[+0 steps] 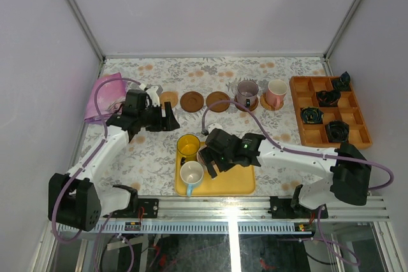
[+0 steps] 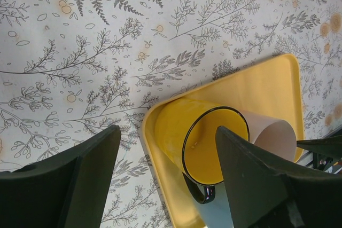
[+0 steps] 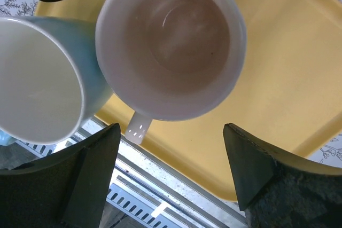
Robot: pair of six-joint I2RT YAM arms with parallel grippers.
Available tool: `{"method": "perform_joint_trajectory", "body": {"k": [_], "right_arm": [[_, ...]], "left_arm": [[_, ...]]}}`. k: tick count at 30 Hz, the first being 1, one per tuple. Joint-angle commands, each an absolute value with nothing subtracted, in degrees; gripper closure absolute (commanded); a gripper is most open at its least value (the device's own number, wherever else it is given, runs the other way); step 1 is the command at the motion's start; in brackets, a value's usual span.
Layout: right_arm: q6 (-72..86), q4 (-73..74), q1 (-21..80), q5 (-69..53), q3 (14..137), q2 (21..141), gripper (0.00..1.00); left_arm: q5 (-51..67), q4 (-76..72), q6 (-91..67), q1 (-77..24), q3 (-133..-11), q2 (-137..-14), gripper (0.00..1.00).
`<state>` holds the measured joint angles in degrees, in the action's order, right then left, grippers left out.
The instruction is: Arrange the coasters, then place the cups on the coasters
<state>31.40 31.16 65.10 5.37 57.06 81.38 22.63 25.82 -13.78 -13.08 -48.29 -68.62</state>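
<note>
The right hand (image 3: 171,172), wide open and empty, hangs over the pale pink cup (image 3: 170,46), which sits close against the white cup (image 3: 37,78) by the yellow tray's (image 3: 278,110) near rim. The left hand (image 2: 166,182), open and empty, points toward the amber cup (image 2: 206,142) in the tray's far left corner. Three bare coasters (image 1: 191,101) line the worktop (image 1: 153,151) beyond.

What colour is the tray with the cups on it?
The tray is yellow; the right wrist view shows it best.
</note>
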Motion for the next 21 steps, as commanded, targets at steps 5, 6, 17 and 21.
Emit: {"method": "perform_joint_trajectory", "body": {"k": [5, 6, 17, 21], "right_arm": [[30.0, 30.7, 66.0, 5.4, 62.6, 84.6, 0.16], [29.8, 30.8, 65.9, 5.1, 62.7, 84.9, 0.16], [32.9, 36.4, 65.9, 9.0, 62.3, 90.5, 0.33], [33.9, 36.4, 66.0, 10.3, 61.5, 89.9, 0.42]], "left_arm": [[22.2, 25.2, -12.8, -13.3, -47.6, -66.7, 0.28], [22.0, 25.1, -12.8, -13.3, -47.6, -66.8, 0.28], [22.8, 23.5, -13.6, -13.3, -47.3, -68.8, 0.27], [23.0, 23.0, -13.6, -13.3, -47.7, -69.8, 0.26]]}}
